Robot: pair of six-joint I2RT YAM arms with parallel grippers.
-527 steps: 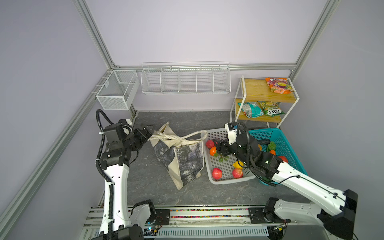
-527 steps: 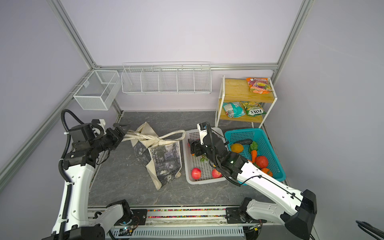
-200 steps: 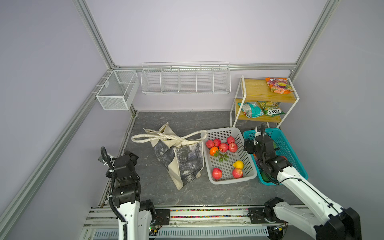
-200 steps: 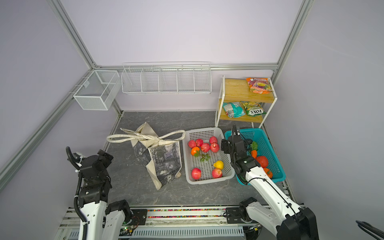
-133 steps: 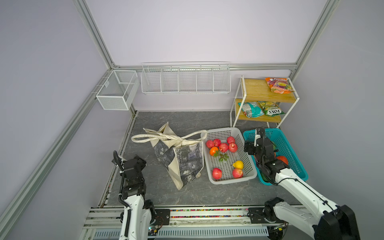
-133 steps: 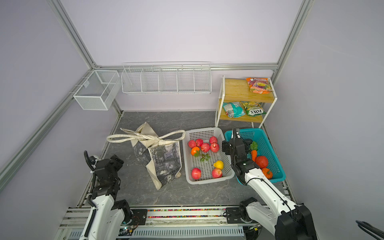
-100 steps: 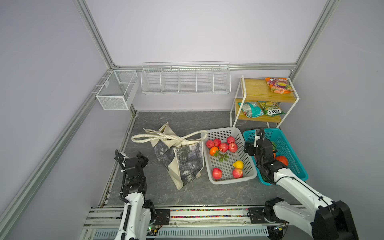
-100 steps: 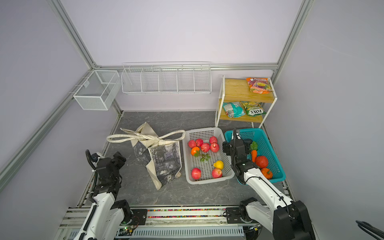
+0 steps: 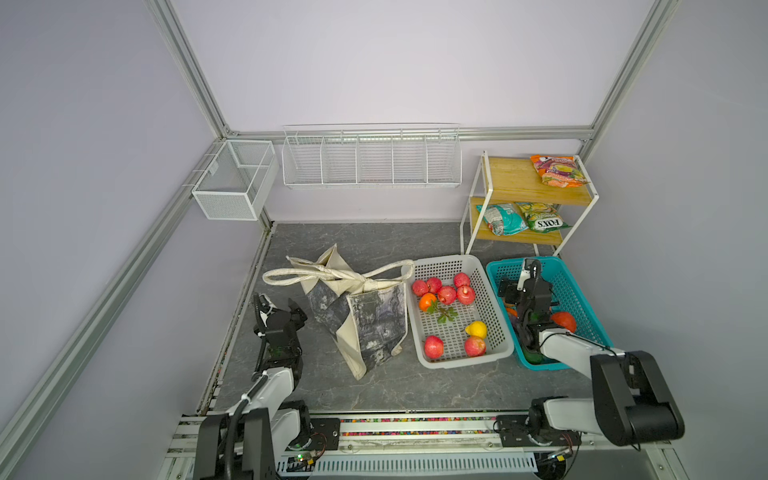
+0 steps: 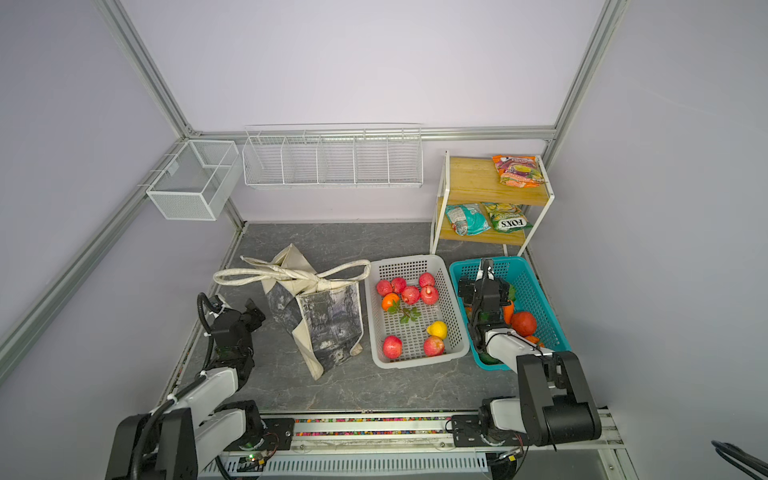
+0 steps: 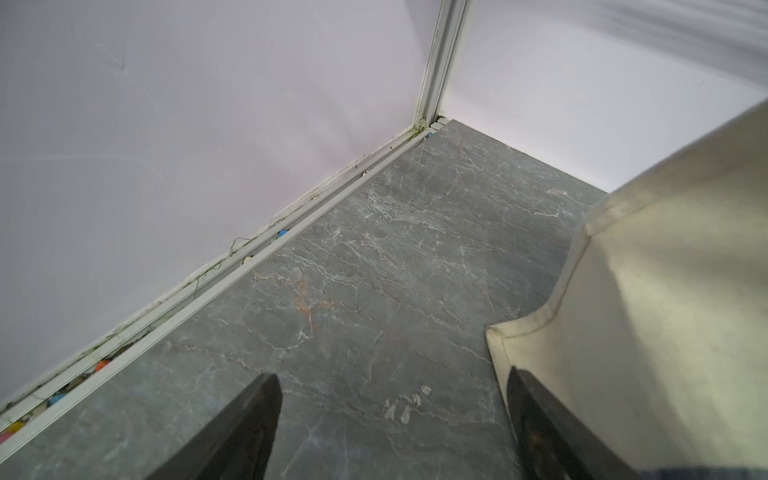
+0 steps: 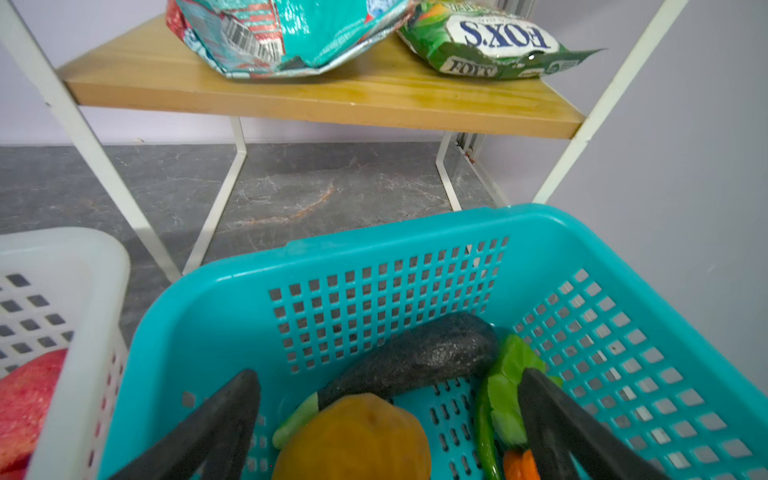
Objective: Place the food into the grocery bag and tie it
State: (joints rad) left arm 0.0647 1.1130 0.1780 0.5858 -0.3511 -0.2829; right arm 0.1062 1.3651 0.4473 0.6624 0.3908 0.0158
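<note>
Centre-left on the grey tabletop (image 9: 415,386), the grocery bag (image 9: 361,320) slumps with its long axis running from the far knot toward the near edge. Its handles (image 9: 332,275) look tied across the mouth, one loop lying out to the left. What's inside is hidden.

Right beside it, the white basket (image 9: 440,261) holds red fruit (image 9: 446,294), an orange piece (image 9: 427,301) and a yellow one (image 9: 476,329). The teal basket (image 9: 582,291) beyond carries a dark aubergine-shaped piece (image 12: 415,357), a yellow-orange lump (image 12: 353,432) and greens (image 12: 511,374).

Here's the key line-up. The left gripper (image 11: 390,376), jaws spread and empty, sits just left of the bag with canvas alongside one finger, so it's the nearer arm. The right gripper (image 12: 388,374), wide open too, hangs over the teal basket, with the white basket between it and the bag.
</note>
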